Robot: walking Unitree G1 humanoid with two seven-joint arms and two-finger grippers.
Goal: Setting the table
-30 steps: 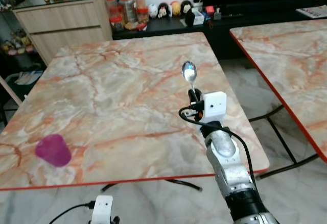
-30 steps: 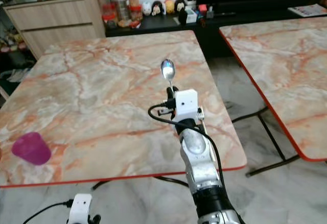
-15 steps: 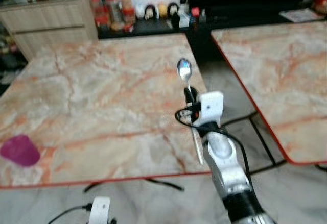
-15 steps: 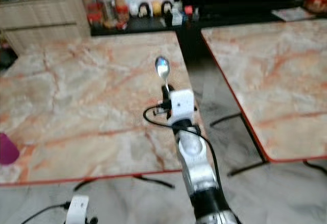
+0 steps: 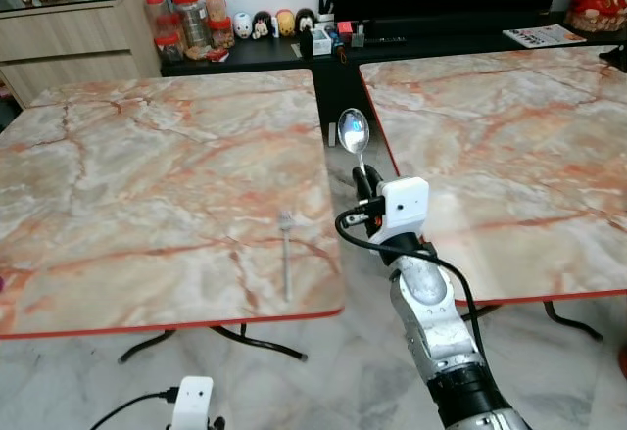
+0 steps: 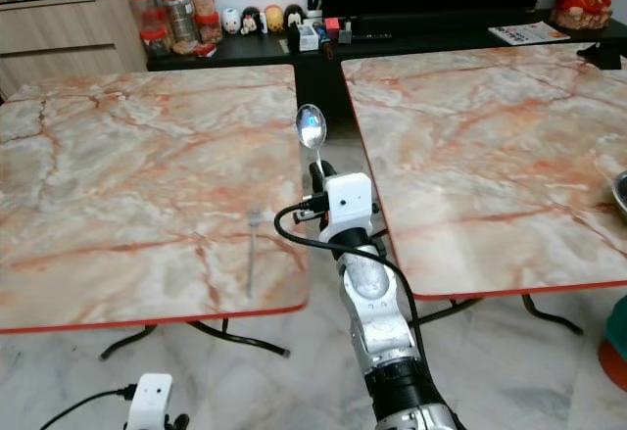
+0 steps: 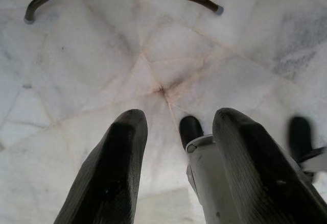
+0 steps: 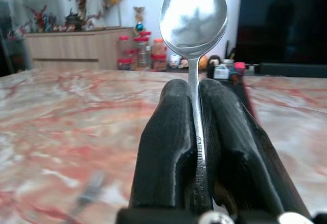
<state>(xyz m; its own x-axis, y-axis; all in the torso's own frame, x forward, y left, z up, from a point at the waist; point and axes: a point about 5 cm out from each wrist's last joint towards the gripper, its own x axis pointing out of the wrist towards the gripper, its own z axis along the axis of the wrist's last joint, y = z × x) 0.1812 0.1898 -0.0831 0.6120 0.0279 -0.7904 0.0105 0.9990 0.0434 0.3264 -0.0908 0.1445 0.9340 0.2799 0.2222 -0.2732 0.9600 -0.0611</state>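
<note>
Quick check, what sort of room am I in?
Probably a home living or dining room: two marble-look folding tables, a dark TV console with figurines and jars, and a wooden sideboard.

Two marble-patterned tables with red edges are seen side by side, a narrow gap between them. On the left table (image 5: 147, 185) a fork (image 5: 286, 259) is laid flat near the front right corner, its tines pointing away from the robot. On the right table (image 6: 470, 156) the rim of a metal bowl (image 6: 620, 193) is glimpsed at the far right edge. Both tables are carried on dark metal legs standing on a pale marble floor (image 7: 102, 71).
</note>
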